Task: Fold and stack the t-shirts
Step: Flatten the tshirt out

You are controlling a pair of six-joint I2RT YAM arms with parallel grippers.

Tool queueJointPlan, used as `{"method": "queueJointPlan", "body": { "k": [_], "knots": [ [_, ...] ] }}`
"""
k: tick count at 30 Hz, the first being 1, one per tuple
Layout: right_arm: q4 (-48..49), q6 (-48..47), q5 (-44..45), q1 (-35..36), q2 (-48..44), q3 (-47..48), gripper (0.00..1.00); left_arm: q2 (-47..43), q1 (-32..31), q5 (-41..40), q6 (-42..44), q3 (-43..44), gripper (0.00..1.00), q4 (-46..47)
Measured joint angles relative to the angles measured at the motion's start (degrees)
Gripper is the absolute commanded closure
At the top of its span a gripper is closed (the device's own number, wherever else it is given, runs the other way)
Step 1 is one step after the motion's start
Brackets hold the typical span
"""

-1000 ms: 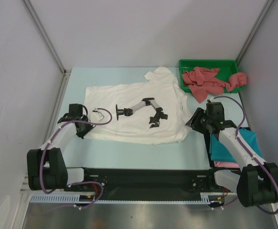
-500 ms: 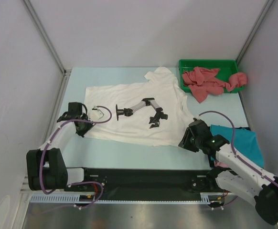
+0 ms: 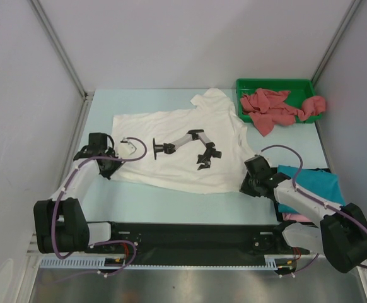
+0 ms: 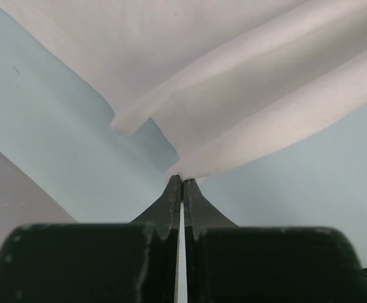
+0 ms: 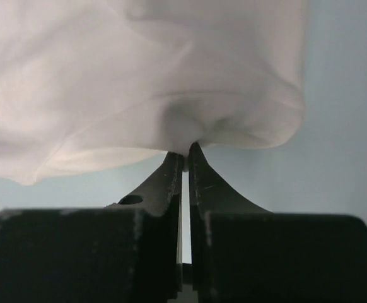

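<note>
White cotton t-shirt [image 3: 183, 148], spread flat on table [image 3: 171, 202], print upward. Near-left hem corner pinched fast by left gripper [image 4: 181, 181]. Near-right corner freshly nipped by right gripper [image 5: 185, 154], gaping a second earlier, since clenched on cloth. Both corners secured; judged ready for first fold.

No text, label, brand, number or sign can be read in any view. The white shirt [image 3: 171, 170] bears only a dark print [image 3: 185, 139], a drawn figure with no legible letters.
</note>
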Motion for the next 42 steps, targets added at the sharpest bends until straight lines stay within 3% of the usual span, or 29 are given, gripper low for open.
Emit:
{"method": "queueJointPlan", "body": {
  "k": [7, 17, 21, 23, 25, 26, 27, 32, 36, 42],
  "knots": [
    [-5.81, -3.67, 1.46, -0.81, -5.20, 5.64, 1.00, 0.00, 0.00, 0.39, -0.42, 3.58, 1.00, -1.53],
    [-28.98, -16.33, -8.63, 1.62, -10.58, 36.44, 1.00, -0.52, 0.04, -0.57, -0.37, 7.10, 1.00, -1.88],
    [-29.24, -23.82, -14.67, -4.42, -4.13, 39.01, 1.00, -0.28, 0.15, -0.55, -0.39, 7.93, 1.00, -1.38],
    [-27.02, -27.63, -18.80, -9.09, 5.18, 40.37, 0.97, 0.70, 0.17, -0.11, -0.42, 9.22, 1.00, -1.07],
    [-24.35, -29.68, -20.52, -12.59, 16.35, 43.15, 0.81, 2.19, 0.20, 0.48, -0.55, 10.36, 1.00, -0.33],
    [-23.12, -30.34, -21.09, -13.84, 22.80, 45.48, 0.63, 3.21, 0.20, 0.68, -0.72, 10.88, 1.00, 0.07],
    [-21.27, -30.80, -21.31, -14.93, 29.07, 48.00, 0.58, 3.96, 0.20, 0.90, -0.96, 11.30, 1.00, 0.20],
    [-19.43, -31.50, -19.67, -17.03, 47.82, 62.29, 0.53, 9.01, 0.20, 1.86, -2.91, 13.55, 0.99, 1.18],
    [-18.05, -31.56, -18.25, -17.27, 47.69, 63.89, 0.55, 9.05, 0.22, 2.21, -3.54, 13.53, 0.99, 1.44],
    [-15.02, -31.52, -17.57, -17.27, 36.00, 52.13, 0.49, 8.66, 0.20, 2.36, -3.91, 12.39, 0.99, 1.79]
  ]
}}
